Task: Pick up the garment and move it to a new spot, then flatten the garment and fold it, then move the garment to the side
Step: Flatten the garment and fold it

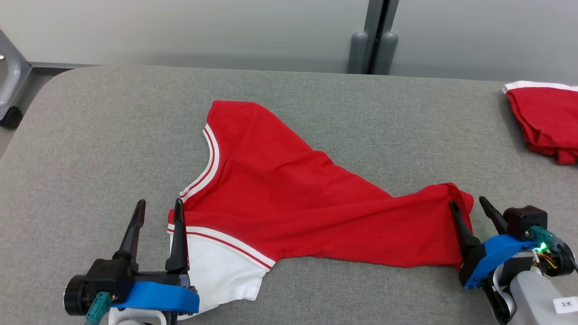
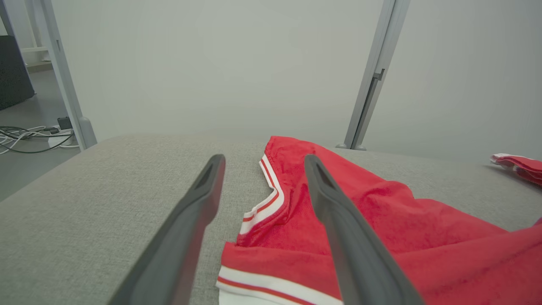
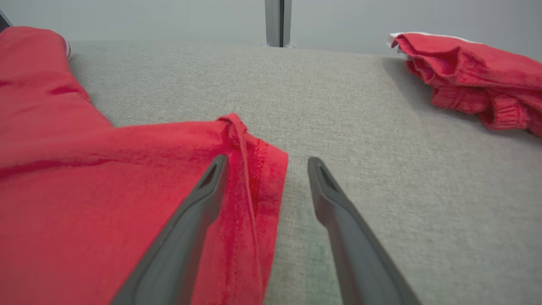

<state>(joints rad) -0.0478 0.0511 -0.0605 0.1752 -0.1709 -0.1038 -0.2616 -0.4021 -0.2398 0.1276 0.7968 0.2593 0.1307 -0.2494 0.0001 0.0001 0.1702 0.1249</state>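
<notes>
Nearest in the head view, the left gripper (image 1: 160,203) at 7 o'clock and the right gripper (image 1: 468,201) at 4 o'clock both stand spread wide and hold nothing. Each straddles one end of the shirt (image 1: 289,203), which lies rumpled across the middle of the grey pad (image 1: 90,135). A second red pile (image 1: 548,126) sits at 2 o'clock. A tag (image 1: 565,304) on the right forearm reads "3" plus a star-like mark; the shirt shows no writing. In the left wrist view the fingers (image 2: 338,220) frame the striped collar at 12 o'clock. In the right wrist view the hem corner (image 3: 258,169) lies between the parted fingers (image 3: 338,220). The shirt looks light, soft and limp, likely to sag and bunch, so pinching shoulder and hem corner together seems best.
</notes>
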